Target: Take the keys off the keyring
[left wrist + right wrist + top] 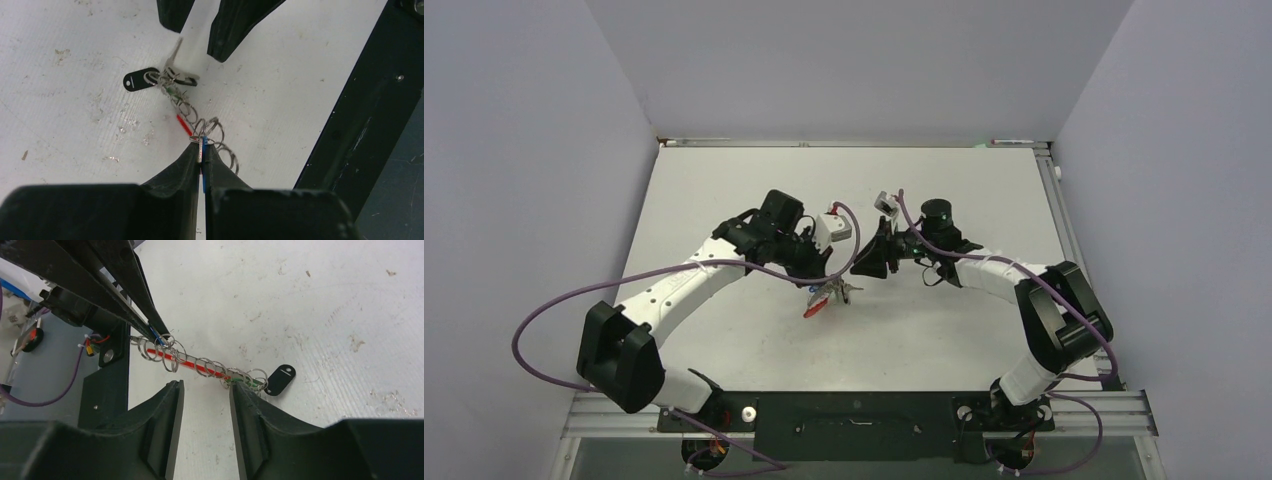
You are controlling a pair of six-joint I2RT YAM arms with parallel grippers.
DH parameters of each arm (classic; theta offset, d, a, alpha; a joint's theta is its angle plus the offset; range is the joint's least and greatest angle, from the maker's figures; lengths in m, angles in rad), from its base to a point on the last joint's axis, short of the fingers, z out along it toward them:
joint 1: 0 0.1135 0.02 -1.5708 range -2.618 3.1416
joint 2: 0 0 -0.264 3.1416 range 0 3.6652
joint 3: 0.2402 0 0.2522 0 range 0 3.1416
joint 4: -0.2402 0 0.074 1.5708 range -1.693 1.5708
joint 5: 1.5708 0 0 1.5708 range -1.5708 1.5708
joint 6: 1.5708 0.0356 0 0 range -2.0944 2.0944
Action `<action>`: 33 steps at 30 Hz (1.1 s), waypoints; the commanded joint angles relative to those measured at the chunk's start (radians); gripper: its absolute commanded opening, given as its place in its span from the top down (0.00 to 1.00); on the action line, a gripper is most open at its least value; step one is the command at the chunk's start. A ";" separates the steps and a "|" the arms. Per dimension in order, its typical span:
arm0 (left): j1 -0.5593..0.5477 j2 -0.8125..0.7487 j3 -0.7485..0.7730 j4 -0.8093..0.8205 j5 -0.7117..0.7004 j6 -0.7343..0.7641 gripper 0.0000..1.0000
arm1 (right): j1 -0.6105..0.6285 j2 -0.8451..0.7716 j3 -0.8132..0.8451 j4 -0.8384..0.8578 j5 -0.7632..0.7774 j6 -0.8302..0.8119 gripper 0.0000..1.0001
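Note:
The keyring (183, 125) is a red arc threaded with several small metal rings, held up over the white table. It also shows in the right wrist view (186, 360) and the top view (814, 306). My left gripper (202, 146) is shut on the blue-headed key (204, 150) and a metal ring at one end. At the other end hang a black tag (139, 79), a silvery key (173, 56) and a green-headed key (173, 93). My right gripper (206, 386) is open, its jaws just short of the ring on either side, the right fingertip (240, 390) close to the green key (246, 383).
The black frame rail (370, 110) at the table's near edge runs some way from the left gripper. Both arms (684, 285) meet over the middle of the white table (754, 180). Purple cables (544, 320) loop beside the left arm.

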 commanded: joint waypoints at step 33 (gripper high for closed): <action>-0.002 -0.013 -0.097 0.053 0.145 0.434 1.00 | 0.130 0.056 -0.096 0.289 -0.067 -0.301 0.63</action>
